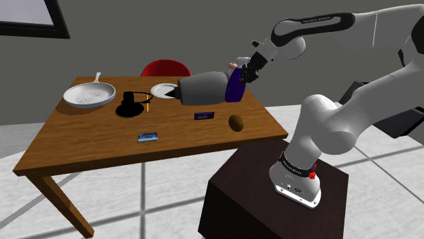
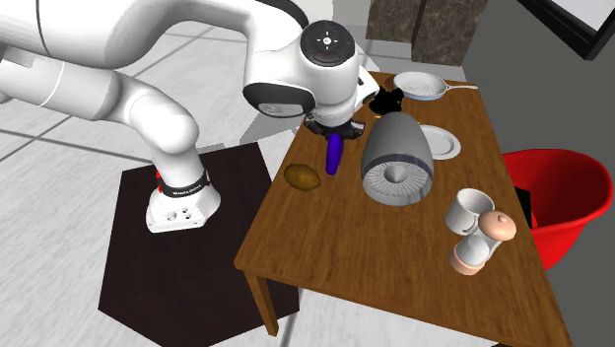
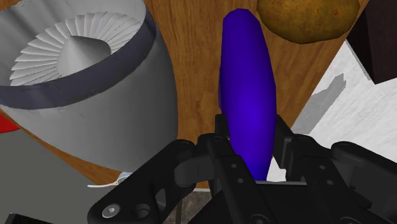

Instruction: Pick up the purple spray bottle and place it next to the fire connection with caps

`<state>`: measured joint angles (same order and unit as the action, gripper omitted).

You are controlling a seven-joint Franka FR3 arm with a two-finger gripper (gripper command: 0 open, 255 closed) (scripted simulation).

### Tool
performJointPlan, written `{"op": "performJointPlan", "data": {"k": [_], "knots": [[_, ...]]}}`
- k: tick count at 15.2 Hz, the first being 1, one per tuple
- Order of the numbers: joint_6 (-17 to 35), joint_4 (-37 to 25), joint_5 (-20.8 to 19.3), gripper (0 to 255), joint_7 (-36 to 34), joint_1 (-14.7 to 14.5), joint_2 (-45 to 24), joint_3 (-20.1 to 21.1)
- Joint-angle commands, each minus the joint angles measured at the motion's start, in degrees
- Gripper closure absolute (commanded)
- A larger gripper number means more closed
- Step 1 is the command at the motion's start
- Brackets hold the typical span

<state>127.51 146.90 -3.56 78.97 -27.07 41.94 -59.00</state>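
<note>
My gripper (image 1: 246, 73) (image 2: 333, 130) (image 3: 252, 137) is shut on the purple spray bottle (image 1: 235, 86) (image 2: 335, 153) (image 3: 248, 95), clasping its upper end so the body hangs below. I cannot tell whether its base touches the wooden table (image 1: 102, 146). The bottle is close beside a big grey turbine-shaped object (image 1: 200, 89) (image 2: 396, 158) (image 3: 83, 83) lying on its side. The black fire connection with caps (image 1: 132, 103) (image 2: 386, 99) stands further along the table, beyond the turbine and near a white pan (image 1: 90, 95) (image 2: 422, 87).
A brown potato (image 1: 236, 123) (image 2: 303, 176) (image 3: 308, 19) lies near the table edge by the stand. A white plate (image 1: 163, 90) (image 2: 441, 143), two small cards (image 1: 147, 137) (image 1: 204, 115), a mug (image 2: 468, 209) and a grinder (image 2: 483, 242) also sit on the table. A red tub (image 2: 557, 187) stands beside it.
</note>
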Motion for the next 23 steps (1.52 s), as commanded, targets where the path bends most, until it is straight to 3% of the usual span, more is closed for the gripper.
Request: {"op": "performJointPlan", "data": {"k": [1, 23], "knots": [[-1.7, -0.8, 0.0, 255, -0.8, 0.8, 0.8, 1.4], [-16.8, -13.3, 2.0, 255, -7.6, 2.0, 3.5, 10.6]]}}
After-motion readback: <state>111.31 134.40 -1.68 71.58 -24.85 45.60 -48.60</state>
